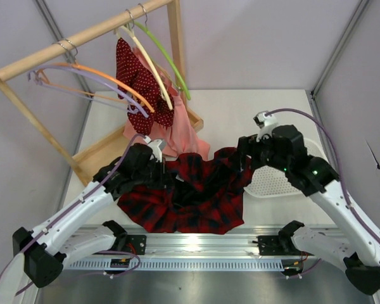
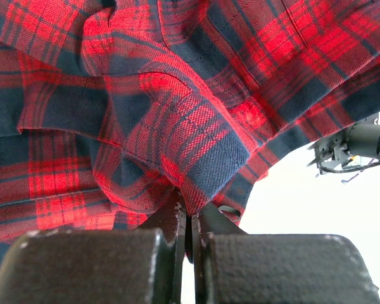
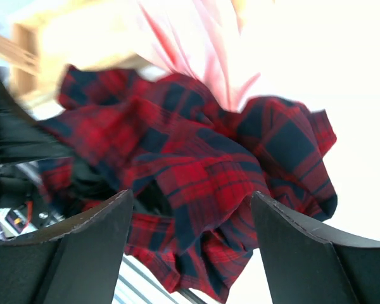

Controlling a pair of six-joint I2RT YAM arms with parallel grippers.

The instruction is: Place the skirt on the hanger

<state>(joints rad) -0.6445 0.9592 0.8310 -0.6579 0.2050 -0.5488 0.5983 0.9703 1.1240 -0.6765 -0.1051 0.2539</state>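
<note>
My left end effector (image 2: 189,218) is clenched on a fold of the skirt (image 1: 190,190); in its wrist view the plaid cloth is pinched tight between the two fingers and bunches up above them. My right end effector (image 3: 190,215) is released, its fingers spread wide with nothing between them. The skirt's crumpled edge lies just beyond it, though that view is blurred, so I cannot say whether any cloth brushes a finger. The skirt is heaped on the table (image 1: 253,107) in front of the rack (image 1: 82,35), on the side toward my bases, its far edge just beside the pink garment (image 1: 183,136) that hangs down from the rack. The hanger (image 1: 50,66) is up on the rack's rail near its left end, bare, well apart from the skirt and beside an orange hanger (image 1: 114,81). I judge this an early step: I am gathering and spreading the skirt, and nothing has gone near the hanger yet. Next, I think, my right end effector needs a fresh hold on the waistband or edge on its own side, so that both arms can lift the skirt open and carry it toward the rack. The risk is pinching several layers at once.
</note>
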